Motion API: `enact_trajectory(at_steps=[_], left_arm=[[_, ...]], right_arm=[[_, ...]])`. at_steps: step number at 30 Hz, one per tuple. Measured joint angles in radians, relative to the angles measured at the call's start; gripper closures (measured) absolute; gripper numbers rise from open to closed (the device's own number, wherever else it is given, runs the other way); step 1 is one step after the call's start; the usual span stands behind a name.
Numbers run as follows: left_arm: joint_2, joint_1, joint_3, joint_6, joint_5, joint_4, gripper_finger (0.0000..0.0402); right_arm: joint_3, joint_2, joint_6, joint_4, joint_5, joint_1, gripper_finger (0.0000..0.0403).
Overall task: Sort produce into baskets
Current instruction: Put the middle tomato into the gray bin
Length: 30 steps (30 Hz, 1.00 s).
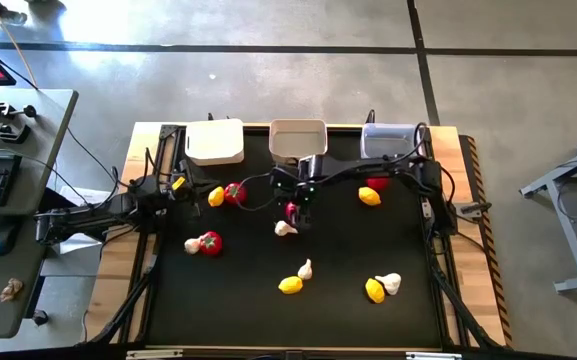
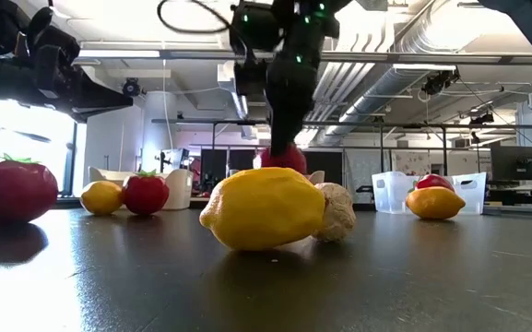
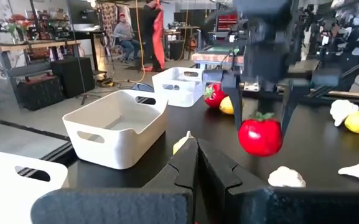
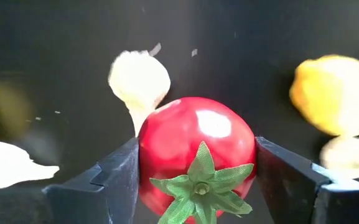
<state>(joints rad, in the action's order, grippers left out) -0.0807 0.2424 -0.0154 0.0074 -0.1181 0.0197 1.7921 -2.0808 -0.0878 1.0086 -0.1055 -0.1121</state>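
Red tomato (image 4: pixel 195 152) clamped between the right gripper (image 4: pixel 195 171) fingers, just below centre of the overhead frame!

Dark fingers press both flanks of the tomato, green top facing the wrist camera, jaws spread only as wide as the fruit, and it hangs clear of the black mat (image 1: pixel 248 290) with a garlic bulb (image 1: pixel 284 229) just beneath. Further out, a lemon (image 1: pixel 290 286) and garlic pair sit lower centre, another pair lower right, a lemon (image 1: pixel 369 196) right of centre. Three baskets line the top edge: white (image 1: pixel 215 141), greyish-white (image 1: pixel 298 139), clear (image 1: pixel 388 140). Over at centre left, the left gripper (image 3: pixel 195 163) waits, fingers pressed together, empty.
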Motion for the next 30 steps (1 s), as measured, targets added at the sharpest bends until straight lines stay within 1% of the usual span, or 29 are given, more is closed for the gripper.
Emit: enact_trajectory(at_steps=[3, 8, 11, 15, 22, 27, 30], left_arm=[[0.0, 0.0, 0.0, 0.001, 0.0, 0.0, 0.0402], [0.0, 0.0, 0.0, 0.009, 0.006, 0.0, 0.0402], [0.0, 0.0, 0.0, -0.004, 0.028, -0.006, 0.0401], [0.0, 0.0, 0.0, -0.006, 0.035, -0.007, 0.0401], [0.0, 0.0, 0.0, -0.006, 0.035, -0.006, 0.0402], [0.0, 0.0, 0.0, -0.006, 0.034, -0.006, 0.0401], [0.0, 0.0, 0.0, -0.005, 0.03, -0.006, 0.0402]], right_arm=[[0.083, 0.001, -0.029, 0.046, 0.026, -0.016, 0.0147], [0.214, 0.002, -0.069, 0.141, 0.159, -0.076, 0.0148], [0.264, 0.004, -0.092, 0.154, 0.209, -0.14, 0.0148], [0.282, 0.004, -0.137, 0.122, 0.211, -0.248, 0.0148], [0.261, -0.02, -0.253, 0.009, 0.196, -0.427, 0.0148], [0.261, -0.078, -0.284, 0.01, 0.116, -0.5, 0.0148], [0.26, -0.118, -0.298, 0.02, 0.106, -0.515, 0.0148]])
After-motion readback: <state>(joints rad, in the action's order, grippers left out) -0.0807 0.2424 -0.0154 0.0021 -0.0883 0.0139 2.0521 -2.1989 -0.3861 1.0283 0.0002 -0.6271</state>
